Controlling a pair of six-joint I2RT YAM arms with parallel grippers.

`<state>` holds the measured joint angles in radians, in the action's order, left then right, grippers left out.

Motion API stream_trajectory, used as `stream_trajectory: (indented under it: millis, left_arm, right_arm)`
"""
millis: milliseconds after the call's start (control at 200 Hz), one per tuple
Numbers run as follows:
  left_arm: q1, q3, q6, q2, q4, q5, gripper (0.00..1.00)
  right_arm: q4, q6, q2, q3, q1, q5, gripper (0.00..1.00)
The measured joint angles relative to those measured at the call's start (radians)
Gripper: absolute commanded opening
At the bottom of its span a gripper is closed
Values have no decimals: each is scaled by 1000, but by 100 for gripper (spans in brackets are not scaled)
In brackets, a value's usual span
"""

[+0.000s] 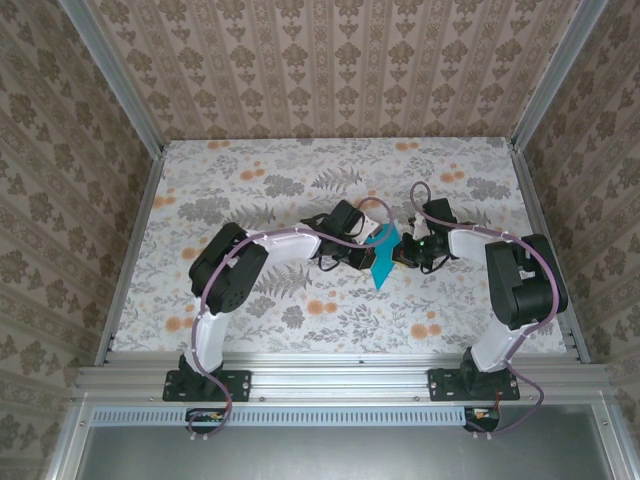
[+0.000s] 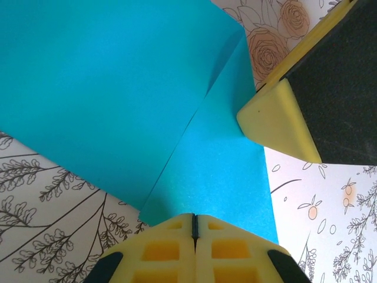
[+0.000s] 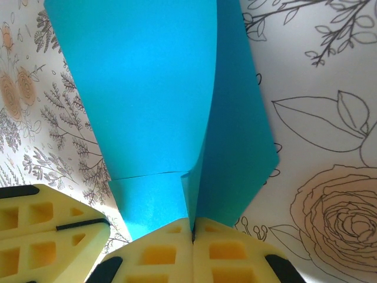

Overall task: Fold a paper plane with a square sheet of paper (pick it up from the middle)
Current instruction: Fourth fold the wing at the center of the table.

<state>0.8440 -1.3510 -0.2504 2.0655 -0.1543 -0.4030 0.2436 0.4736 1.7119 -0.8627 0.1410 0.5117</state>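
The teal paper (image 1: 383,262) sits near the middle of the floral tabletop (image 1: 250,190), caught between the two grippers. From above it reads as a narrow folded shape with its point aimed toward the near edge. Bare table lies open all around it: wide to the left and right, and a broad strip toward the far edge. Aluminium rails (image 1: 130,240) bound the sides, and wallpapered walls (image 1: 330,60) rise just beyond them.

The left arm (image 1: 225,270) and right arm (image 1: 520,280) rise from their bases at the near edge. Their elbows bow outward and their forearms angle inward, so the wrists meet over the centre.

In the left wrist view, the left gripper (image 2: 194,227) has its yellow fingers pressed together on the paper's (image 2: 118,88) near edge. It pinches just beside a diagonal crease where one layer overlaps another. A yellow fingertip (image 2: 277,118) of the right gripper lies against the sheet's right edge.

In the right wrist view, the right gripper (image 3: 192,227) likewise pinches the paper (image 3: 153,88), at the foot of a fold that stands up between two flaps. The left gripper's pad (image 3: 53,227) sits just beside it.

Whether the paper rests on the table or hangs slightly above it is hard to tell.
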Motion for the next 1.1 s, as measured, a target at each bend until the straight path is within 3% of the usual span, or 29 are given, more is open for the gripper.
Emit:
stream_trajectory:
  millis: [1100]
  left_arm:
    - [0, -40, 12, 62, -3, -10, 0]
  right_arm:
    - [-51, 39, -11, 0, 40, 79, 1]
